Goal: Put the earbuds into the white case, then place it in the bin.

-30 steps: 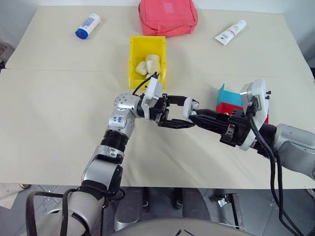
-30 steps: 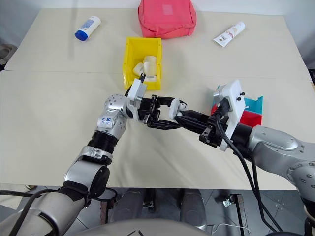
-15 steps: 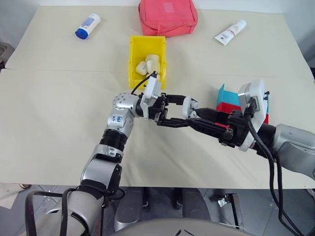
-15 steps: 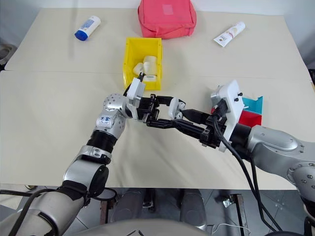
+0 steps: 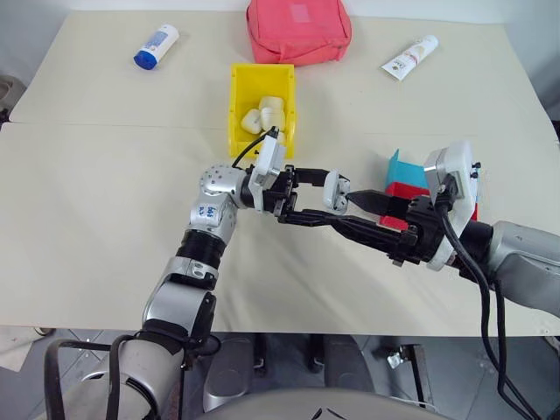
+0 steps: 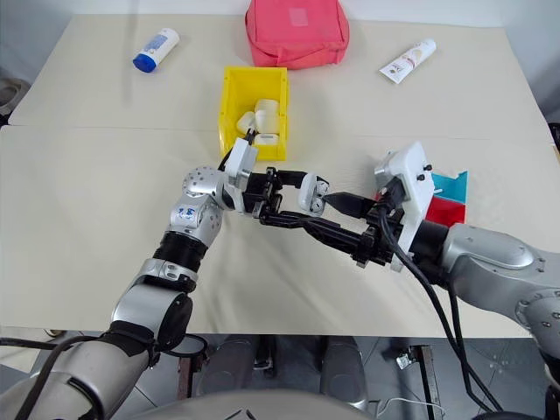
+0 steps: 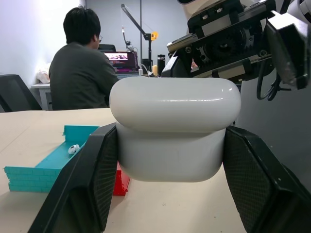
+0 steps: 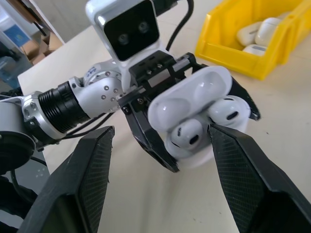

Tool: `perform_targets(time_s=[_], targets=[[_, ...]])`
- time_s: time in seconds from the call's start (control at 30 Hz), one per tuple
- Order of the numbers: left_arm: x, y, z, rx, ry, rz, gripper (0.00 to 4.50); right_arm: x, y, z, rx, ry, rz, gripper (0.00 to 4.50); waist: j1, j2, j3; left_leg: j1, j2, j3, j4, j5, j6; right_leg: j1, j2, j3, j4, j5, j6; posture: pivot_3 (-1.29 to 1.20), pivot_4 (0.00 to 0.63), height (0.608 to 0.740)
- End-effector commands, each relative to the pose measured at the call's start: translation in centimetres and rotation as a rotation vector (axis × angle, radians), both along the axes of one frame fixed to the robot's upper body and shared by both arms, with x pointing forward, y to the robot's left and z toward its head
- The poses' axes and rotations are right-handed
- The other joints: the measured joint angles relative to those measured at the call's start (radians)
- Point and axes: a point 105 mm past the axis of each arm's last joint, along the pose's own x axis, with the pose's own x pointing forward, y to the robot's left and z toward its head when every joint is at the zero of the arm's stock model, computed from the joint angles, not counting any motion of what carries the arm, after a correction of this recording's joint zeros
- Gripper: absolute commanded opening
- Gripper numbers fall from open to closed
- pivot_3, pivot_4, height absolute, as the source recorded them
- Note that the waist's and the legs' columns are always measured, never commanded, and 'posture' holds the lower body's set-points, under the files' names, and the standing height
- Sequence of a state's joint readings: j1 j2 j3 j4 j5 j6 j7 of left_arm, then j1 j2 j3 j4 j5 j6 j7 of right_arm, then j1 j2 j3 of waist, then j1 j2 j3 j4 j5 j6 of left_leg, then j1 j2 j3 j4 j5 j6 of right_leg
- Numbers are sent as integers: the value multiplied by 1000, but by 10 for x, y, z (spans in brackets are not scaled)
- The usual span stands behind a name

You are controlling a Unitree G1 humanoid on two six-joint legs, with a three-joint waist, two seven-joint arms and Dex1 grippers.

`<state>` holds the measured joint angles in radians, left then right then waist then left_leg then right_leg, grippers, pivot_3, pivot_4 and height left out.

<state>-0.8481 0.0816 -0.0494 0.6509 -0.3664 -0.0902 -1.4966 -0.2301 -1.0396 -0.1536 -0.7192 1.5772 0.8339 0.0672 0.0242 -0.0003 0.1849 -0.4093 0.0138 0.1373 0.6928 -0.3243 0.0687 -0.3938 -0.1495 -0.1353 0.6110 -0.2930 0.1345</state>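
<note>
My left gripper point(image 5: 330, 198) is shut on the white case point(image 5: 335, 187), holding it in the air over the middle of the table. The case's lid is hinged open, and both earbuds point(image 8: 187, 136) sit in their sockets, stems down. My right gripper point(image 5: 345, 212) faces it from the right, open, with one finger on each side of the case and not touching it. In the left wrist view the case point(image 7: 174, 127) sits squarely between the two black pads. The yellow bin point(image 5: 237, 103) stands farther back on the table, behind the left gripper.
Several white cases point(image 5: 265, 113) lie in the bin. Joined red and teal trays point(image 5: 403, 180) sit at the right; a tiny white piece point(image 7: 74, 148) lies in the teal one. At the far edge are a pink pouch point(image 5: 297, 29), a blue-capped bottle point(image 5: 156, 45) and a white tube point(image 5: 409, 57). A person point(image 7: 80, 70) sits beyond the table.
My right gripper has opened: its fingers were shut at the case and now stand spread on either side of it. The left gripper and the case have stayed put.
</note>
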Motion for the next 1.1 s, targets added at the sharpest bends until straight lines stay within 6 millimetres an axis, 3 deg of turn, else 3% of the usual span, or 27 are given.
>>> perform_targets(time_s=[0.03, 0.27, 0.4, 0.5, 0.63, 0.77, 0.87, 0.97, 1.1], targets=[[1, -2, 17, -25, -68, -9, 2800, -3, -5, 8, -31, -21, -21, 3263, 1, 0, 0, 0, 0, 0, 0, 0, 0, 0, 0, 0, 0, 0, 0, 0, 150, 740], [9, -8, 15, 86, -152, 30, 2800, -6, -16, 15, -165, -59, -67, 3263, 0, 0, 0, 0, 0, 0, 0, 0, 0, 0, 0, 0, 0, 0, 0, 0, 150, 740], [14, -13, 12, 161, -204, 63, 2800, -2, -15, 35, -197, -134, -93, 2351, 0, 0, 0, 0, 0, 0, 0, 0, 0, 0, 0, 0, 0, 0, 0, 0, 150, 740], [15, -20, 6, 242, -266, 83, 2800, 6, -4, 48, -239, -202, -91, 1294, -4, 0, 0, 0, 0, -1, 0, 0, 0, 0, -1, 0, -1, 0, 0, 0, 150, 740], [16, -25, 4, 289, -311, 92, 2800, 17, 14, 51, -251, -218, -70, 48, -8, 0, 0, 0, 1, -1, 1, 0, -1, -1, -2, 1, -4, 0, -1, 0, 150, 740], [17, -27, 3, 306, -336, 95, 2800, 29, 25, 46, -263, -204, -72, 48, -9, 0, 0, -4, 1, -2, 2, 0, -1, -2, -2, 0, 0, 0, -2, 0, 150, 740], [18, -29, 6, 302, -342, 102, 2800, 42, 24, 31, -315, -173, -104, 48, -5, 0, 0, -7, 1, -3, 4, -1, -1, -3, -1, -3, 1, 0, -1, 0, 150, 740], [22, -25, 14, 275, -325, 124, 2800, 41, 11, 15, -400, -130, -114, 48, 2, 1, 0, -13, 0, -6, 7, 0, 0, -7, -1, -7, 2, 1, -1, 0, 150, 740], [26, -19, 21, 247, -300, 153, 2800, 32, -3, 8, -454, -100, -114, 48, 2, 1, 0, -14, -1, -7, 7, 0, 1, -6, -1, -8, 1, 1, 0, 0, 150, 740]])
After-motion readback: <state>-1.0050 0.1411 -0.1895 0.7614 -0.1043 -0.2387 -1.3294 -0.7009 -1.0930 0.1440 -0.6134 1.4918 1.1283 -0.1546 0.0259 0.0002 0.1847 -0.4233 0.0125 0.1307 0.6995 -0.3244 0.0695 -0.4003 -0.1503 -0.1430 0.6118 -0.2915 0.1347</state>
